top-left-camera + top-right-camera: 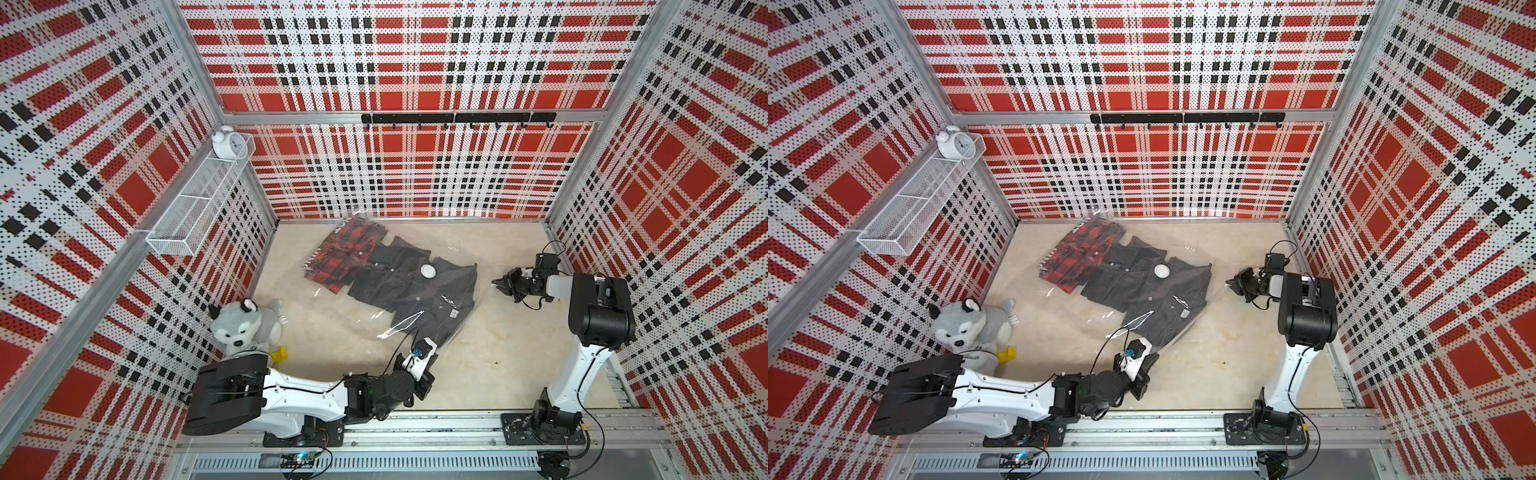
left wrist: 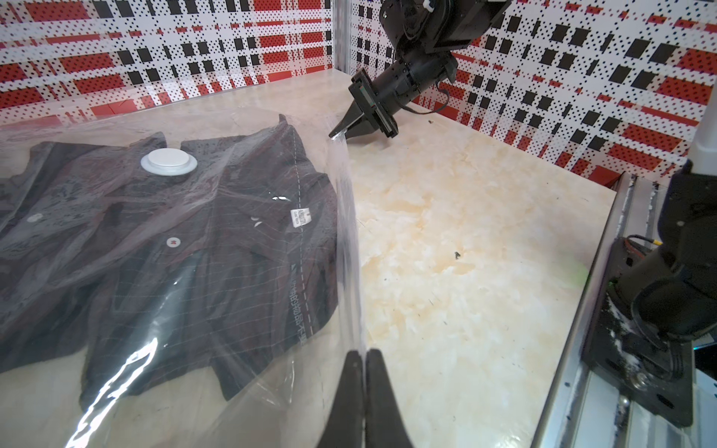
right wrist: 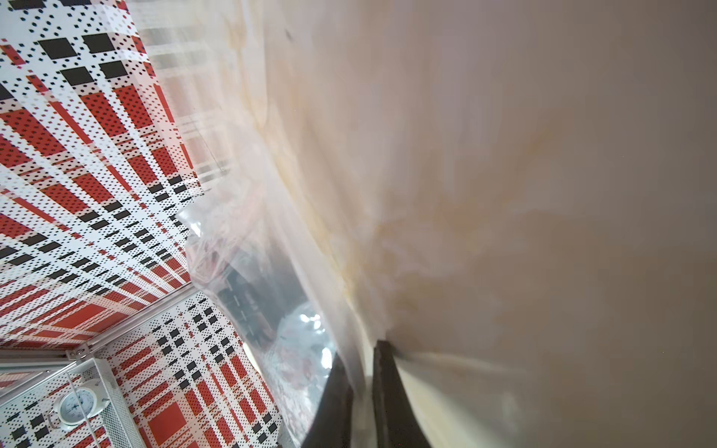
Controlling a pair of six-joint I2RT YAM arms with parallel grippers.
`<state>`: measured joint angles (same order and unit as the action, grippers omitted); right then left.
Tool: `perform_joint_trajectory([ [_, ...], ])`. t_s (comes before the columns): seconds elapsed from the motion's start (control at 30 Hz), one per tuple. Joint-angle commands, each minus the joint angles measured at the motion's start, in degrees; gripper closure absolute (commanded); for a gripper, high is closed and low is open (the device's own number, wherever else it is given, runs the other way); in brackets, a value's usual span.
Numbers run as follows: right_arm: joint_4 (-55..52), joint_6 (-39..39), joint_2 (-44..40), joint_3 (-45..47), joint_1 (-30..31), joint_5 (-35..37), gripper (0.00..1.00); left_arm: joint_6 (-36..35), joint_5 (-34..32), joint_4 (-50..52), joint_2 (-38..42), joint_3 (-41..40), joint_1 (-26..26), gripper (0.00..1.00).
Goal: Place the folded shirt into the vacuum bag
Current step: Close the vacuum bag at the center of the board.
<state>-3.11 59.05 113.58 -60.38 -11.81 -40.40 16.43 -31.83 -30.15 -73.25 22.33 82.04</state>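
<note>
White arms [image 1: 299,395], black pincers [image 2: 364,355] and cables [image 1: 397,351]

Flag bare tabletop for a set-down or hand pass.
Biggest free patch: tabletop bordered by the stretched edge of the vacuum bag, the right arm and the front rail. Smaller: back corner between bag, rear wall and right gripper. A strip between plush husky and bag. Crowded: centre, where the bag lies, pinched by left gripper and right gripper.

One clear plastic vacuum bag [image 1: 390,330]. Three folded shirts: red-black plaid shirt [image 1: 345,253], black shirt [image 1: 386,276], dark pinstriped shirt [image 1: 440,303]. One grey plush husky [image 1: 243,328], one white alarm clock [image 1: 227,143], one white wire basket [image 1: 195,203].
</note>
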Motion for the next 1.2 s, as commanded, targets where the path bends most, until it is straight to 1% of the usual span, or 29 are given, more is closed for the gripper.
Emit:
perform_joint_trajectory([
  [0.0,14.89,0.81,1.8,-4.43,-4.34,17.31,1.0,0.89,1.26,2.3,3.46,-1.51,2.51,1.0],
  [0.7,15.25,1.86,2.26,-4.84,-4.36,17.81,1.0,3.88,-3.94,8.15,10.82,-4.11,3.85,1.0],
  [1.1,15.94,2.13,2.18,-4.48,-4.36,17.4,1.0,3.91,-4.44,9.18,10.19,-3.12,3.79,1.0],
  [1.13,16.11,2.04,2.02,-4.18,-4.37,17.09,0.92,3.79,-4.46,9.15,9.67,-2.64,3.73,1.0],
  [1.17,16.25,2.04,1.64,-3.86,-4.36,16.58,0.76,3.65,-4.46,9.02,8.7,-2.17,3.68,1.0],
])
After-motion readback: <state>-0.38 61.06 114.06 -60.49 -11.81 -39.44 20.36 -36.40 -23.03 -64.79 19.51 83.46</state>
